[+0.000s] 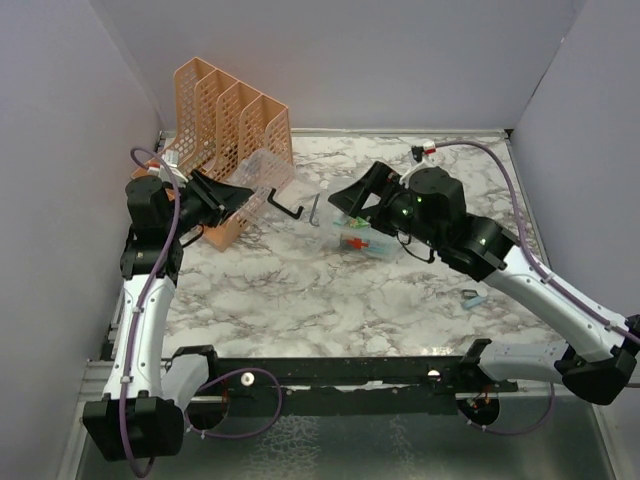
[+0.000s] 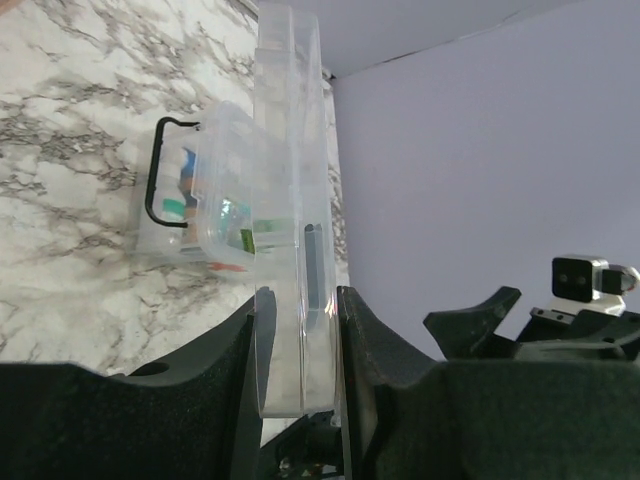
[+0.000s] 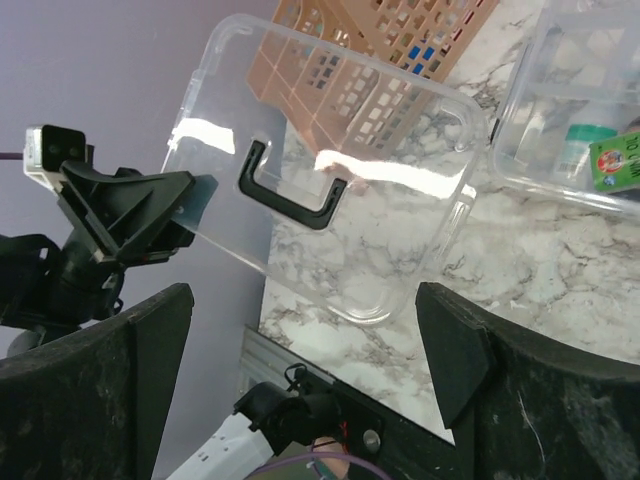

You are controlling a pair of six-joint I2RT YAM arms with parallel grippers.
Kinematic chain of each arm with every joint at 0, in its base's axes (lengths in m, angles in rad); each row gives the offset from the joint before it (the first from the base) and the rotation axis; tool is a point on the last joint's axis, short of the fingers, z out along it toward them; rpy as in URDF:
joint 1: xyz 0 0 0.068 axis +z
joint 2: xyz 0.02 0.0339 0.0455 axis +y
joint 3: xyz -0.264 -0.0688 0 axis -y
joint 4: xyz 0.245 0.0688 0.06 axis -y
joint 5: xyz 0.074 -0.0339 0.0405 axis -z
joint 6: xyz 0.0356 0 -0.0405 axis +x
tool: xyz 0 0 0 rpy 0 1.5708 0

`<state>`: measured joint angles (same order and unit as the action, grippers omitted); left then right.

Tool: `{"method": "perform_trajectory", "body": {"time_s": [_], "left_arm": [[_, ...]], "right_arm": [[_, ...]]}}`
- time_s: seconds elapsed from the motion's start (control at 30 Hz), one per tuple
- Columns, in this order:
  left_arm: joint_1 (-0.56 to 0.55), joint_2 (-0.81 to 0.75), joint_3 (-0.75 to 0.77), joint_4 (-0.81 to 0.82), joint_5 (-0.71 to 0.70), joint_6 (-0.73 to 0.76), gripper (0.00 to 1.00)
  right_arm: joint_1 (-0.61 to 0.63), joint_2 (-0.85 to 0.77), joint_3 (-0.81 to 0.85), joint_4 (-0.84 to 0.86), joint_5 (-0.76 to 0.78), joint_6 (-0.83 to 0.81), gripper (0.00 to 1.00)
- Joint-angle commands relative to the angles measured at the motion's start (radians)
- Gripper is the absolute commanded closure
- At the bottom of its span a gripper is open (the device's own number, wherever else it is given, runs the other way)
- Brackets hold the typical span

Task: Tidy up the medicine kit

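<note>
**Two pieces of one kit: lid in the left claw, tub open on the table**

Two parts of the medicine kit (image 1: pixel 366 240) are apart. Its base, a small clear plastic tub (image 3: pixel 560 70), rests near the middle of the marble-patterned table (image 1: pixel 300 300). It has small items inside, among them a green-labelled packet (image 3: pixel 612 160). The lid (image 3: pixel 400 225) is held in the air to the left of the tub, in front of an orange mesh file rack (image 1: pixel 225 110).

The left claw (image 2: pixel 300 335) is narrow, pinching one edge of the lid between its two black fingers. The right claw (image 3: pixel 305 300) hangs near the tub, spread wide, with nothing between its fingers.

The lid is a thin, see-through rectangle with rounded corners and a raised rim. Light glares off it, so it is probably smooth and slippery. A black U-shaped handle (image 3: pixel 284 205) stands out from its middle.

The lid looks light and fairly stiff, though a sheet this thin may flex or slide when gripped by a single edge. The handle or a rim edge seems the surest place to hold it.

The tub looks light too, and its thin walls could let it skid on the smooth table if pushed. A grip over one side wall would likely serve best. The rack is a rigid plastic lattice with upright dividers.
</note>
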<state>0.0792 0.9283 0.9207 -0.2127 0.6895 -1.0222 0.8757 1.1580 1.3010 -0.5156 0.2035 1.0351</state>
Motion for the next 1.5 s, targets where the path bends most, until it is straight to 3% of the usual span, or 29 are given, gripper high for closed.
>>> {"method": "perform_trajectory", "body": {"time_s": [0.0,0.4,0.5,0.63,0.83,1.13,1.33,1.47], "left_arm": [[-0.034,0.030,0.085,0.105,0.038,-0.107,0.78],[-0.067,0.082,0.163,0.296,0.019,-0.367,0.78],[-0.128,0.127,0.190,0.332,-0.025,-0.413,0.78],[-0.271,0.206,0.209,0.410,-0.114,-0.453,0.78],[-0.353,0.294,0.245,0.487,-0.214,-0.447,0.78],[-0.358,0.329,0.196,0.570,-0.219,-0.476,0.78],[-0.357,0.335,0.177,0.587,-0.206,-0.500,0.78],[-0.358,0.341,0.175,0.587,-0.192,-0.507,0.78]], "right_arm": [[-0.094,0.041,0.038,0.008,-0.151,-0.055,0.05],[-0.472,0.035,-0.095,0.264,-0.692,0.047,0.04],[-0.545,0.048,-0.115,0.359,-0.848,0.125,0.04],[-0.552,0.087,-0.136,0.504,-0.939,0.192,0.04],[-0.557,0.076,-0.162,0.500,-0.913,0.214,0.11],[-0.621,-0.054,-0.388,0.657,-0.843,0.386,0.29],[-0.648,-0.040,-0.410,0.764,-0.833,0.436,0.43],[-0.660,-0.017,-0.407,0.807,-0.834,0.442,0.46]]}}
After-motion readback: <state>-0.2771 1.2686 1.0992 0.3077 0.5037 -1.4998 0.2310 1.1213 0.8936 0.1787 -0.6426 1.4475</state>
